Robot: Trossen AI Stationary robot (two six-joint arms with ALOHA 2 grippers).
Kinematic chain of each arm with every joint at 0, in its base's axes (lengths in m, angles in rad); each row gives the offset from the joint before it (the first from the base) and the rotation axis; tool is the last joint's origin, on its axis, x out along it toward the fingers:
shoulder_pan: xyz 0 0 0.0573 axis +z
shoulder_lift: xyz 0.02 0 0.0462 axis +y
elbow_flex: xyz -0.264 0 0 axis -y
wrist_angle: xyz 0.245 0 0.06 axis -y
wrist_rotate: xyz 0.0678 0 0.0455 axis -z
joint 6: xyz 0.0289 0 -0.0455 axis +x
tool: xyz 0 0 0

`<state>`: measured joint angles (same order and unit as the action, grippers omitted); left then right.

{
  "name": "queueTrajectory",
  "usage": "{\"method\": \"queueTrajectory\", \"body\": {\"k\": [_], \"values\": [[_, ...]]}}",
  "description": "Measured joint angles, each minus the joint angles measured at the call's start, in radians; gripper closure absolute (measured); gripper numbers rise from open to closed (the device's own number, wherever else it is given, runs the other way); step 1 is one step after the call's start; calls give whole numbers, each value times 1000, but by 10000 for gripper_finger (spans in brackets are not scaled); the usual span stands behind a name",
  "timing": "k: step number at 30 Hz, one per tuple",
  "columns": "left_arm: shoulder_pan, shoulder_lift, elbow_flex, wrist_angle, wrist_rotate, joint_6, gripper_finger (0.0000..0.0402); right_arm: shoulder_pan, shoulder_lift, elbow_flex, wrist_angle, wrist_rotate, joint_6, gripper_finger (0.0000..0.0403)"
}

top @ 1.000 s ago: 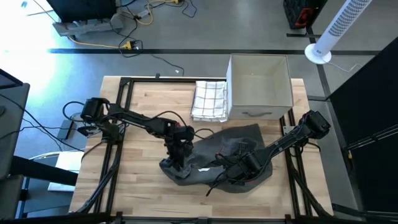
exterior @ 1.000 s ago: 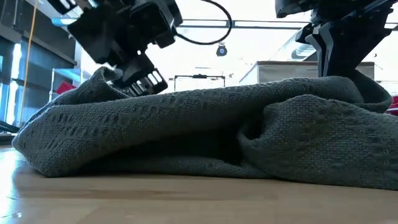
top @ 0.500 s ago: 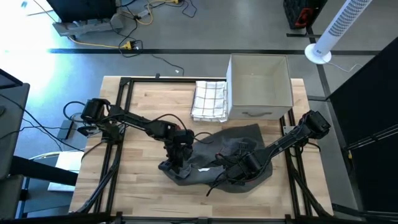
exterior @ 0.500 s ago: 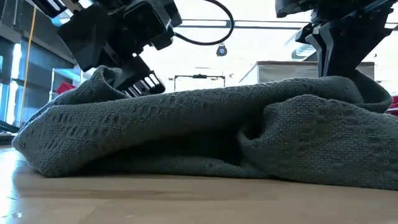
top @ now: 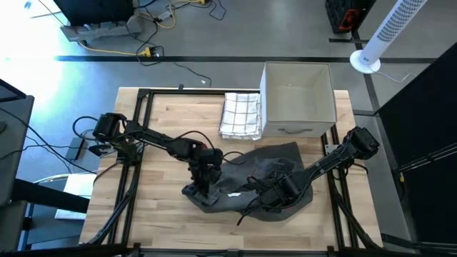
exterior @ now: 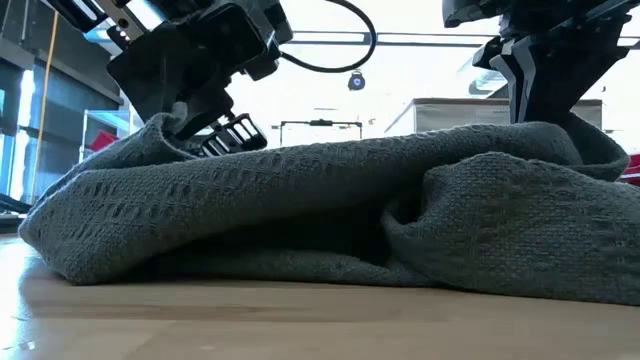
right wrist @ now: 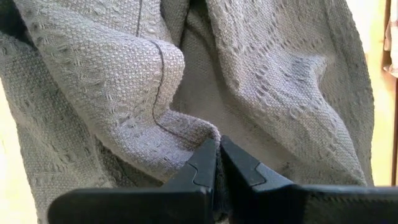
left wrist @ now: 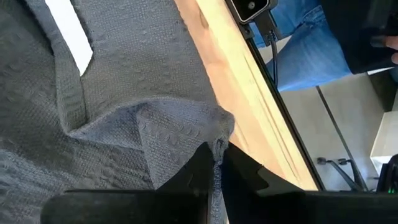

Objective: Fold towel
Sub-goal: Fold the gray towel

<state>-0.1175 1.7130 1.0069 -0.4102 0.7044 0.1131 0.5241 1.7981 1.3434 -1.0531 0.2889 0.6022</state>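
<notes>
A grey towel [top: 250,182] lies crumpled on the wooden table, near the middle and toward the near edge, with a white label [left wrist: 69,34] on it. My left gripper [top: 205,187] is shut on the towel's left end, and shows in the low view at the towel's raised peak [exterior: 172,122]. My right gripper [top: 275,194] is shut on the towel's near right part and comes down behind the towel's right hump in the low view [exterior: 540,105]. My left gripper pinches a raised corner fold of the towel [left wrist: 219,138] between its two fingers, coming from above and slanting down. The cloth rises to a small peak at the fingers; the rest lies slack on the table. My right gripper pinches a hemmed edge fold of the towel [right wrist: 208,134] between its two fingers, from above. The cloth bunches up into the fingers and lies slack around them on the table.
A folded white checked cloth [top: 240,114] lies at the far middle beside an open pale box [top: 298,100] at the far right. A person in jeans [left wrist: 305,50] stands past the table's edge. Bare wood [top: 157,207] lies to the near left.
My left gripper has shifted a little toward the table's left edge, still shut on the towel's corner, which keeps its small peak. The rest of the towel and my right gripper have stayed where they were.
</notes>
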Motion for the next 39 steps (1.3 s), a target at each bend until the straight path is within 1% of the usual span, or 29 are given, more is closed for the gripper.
{"method": "queueTrajectory", "body": {"k": [3, 6, 9, 12, 17, 24, 28, 30, 32, 34, 37, 39], "values": [[16, -12, 0, -30, -41, -23, 397, 0, 0, 0, 0, 0, 24, 402], [33, -54, 0, -86, -105, -37, 397, -1, -4, 0, -9, -1, 69, 402], [55, -128, 0, -161, -187, -57, 397, 5, -28, 0, -31, -1, 96, 402], [78, -227, 0, -197, -252, -86, 397, 16, -76, 0, -52, 9, 122, 402], [111, -423, 0, -171, -335, -179, 397, 41, -179, 0, -68, 36, 146, 402], [169, -713, 0, -136, -452, -238, 397, 67, -347, 0, -74, 37, 164, 402], [203, -861, 0, -74, -528, -269, 397, 68, -440, 0, -85, 38, 204, 402], [210, -927, 0, -27, -577, -276, 397, 68, -481, 0, -83, 62, 214, 402], [215, -980, 0, 22, -619, -283, 397, 63, -510, 0, -59, 95, 228, 402], [218, -1022, 0, 51, -638, -295, 397, 52, -533, 0, -26, 98, 230, 402], [217, -1062, 0, 38, -639, -313, 397, 18, -531, 0, -26, 20, 258, 403], [215, -1075, 1, -34, -634, -328, 397, -4, -513, 0, -33, -8, 261, 403]]}}
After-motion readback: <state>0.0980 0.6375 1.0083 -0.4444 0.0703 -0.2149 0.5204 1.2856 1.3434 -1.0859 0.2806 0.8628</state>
